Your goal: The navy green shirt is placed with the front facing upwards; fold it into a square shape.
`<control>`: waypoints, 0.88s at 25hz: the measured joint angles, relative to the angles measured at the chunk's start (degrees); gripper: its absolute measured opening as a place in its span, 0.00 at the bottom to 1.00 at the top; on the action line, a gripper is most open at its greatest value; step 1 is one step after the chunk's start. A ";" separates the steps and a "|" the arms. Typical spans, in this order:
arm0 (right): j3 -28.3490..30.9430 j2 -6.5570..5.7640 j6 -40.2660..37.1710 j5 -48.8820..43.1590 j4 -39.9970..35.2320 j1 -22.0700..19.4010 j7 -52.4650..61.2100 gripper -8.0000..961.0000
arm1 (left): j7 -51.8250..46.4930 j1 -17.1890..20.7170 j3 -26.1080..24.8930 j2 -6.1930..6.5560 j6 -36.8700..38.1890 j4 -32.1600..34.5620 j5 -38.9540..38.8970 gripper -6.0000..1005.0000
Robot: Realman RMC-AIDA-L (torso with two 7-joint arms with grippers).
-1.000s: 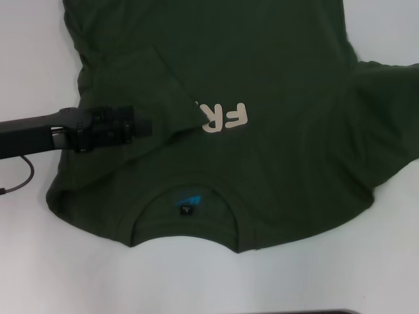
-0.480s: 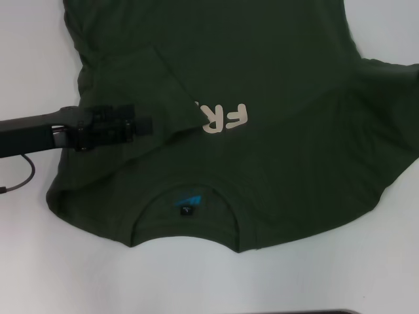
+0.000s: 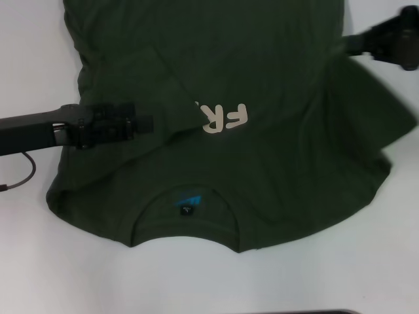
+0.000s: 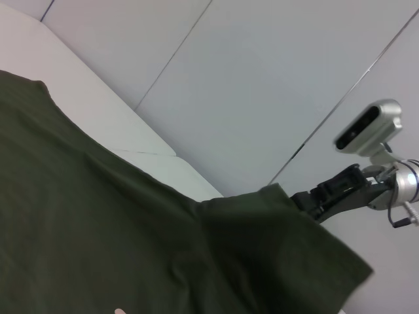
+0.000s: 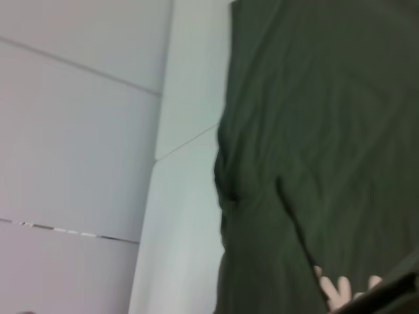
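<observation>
Head view: navy green shirt on white worktop, left sleeve folded over the lettering. Left gripper hovers beside that fold, finger state indiscernible. Right gripper pinches the right sleeve, fold pending; body folds remain.

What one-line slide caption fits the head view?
Left end effector over the folded-in sleeve of the navy green shirt; right end effector at its far right edge.

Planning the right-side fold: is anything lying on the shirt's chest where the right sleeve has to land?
Nothing visible does. The chest of the navy green shirt has white lettering, partly covered by the folded sleeve; the left gripper sits on the far side, by the folded left sleeve.
</observation>
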 joint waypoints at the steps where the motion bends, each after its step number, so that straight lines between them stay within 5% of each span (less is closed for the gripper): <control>1: -0.70 0.31 1.04 0.16 1.14 0.73 -0.26 0.10 | 0.00 0.00 -0.03 0.00 -0.04 0.00 0.00 0.84; 10: -4.27 2.46 15.06 0.25 14.50 4.89 -3.69 0.11 | -0.03 0.54 -2.37 -0.01 -0.03 0.00 0.01 0.84; 17: -3.55 1.98 17.14 0.86 15.29 3.18 -3.81 0.13 | -0.66 0.60 -3.97 0.12 0.22 -0.04 0.01 0.84; 22: -3.29 1.57 19.06 2.85 14.97 1.40 -4.19 0.31 | -0.86 0.38 -4.16 0.02 0.00 -0.08 0.01 0.84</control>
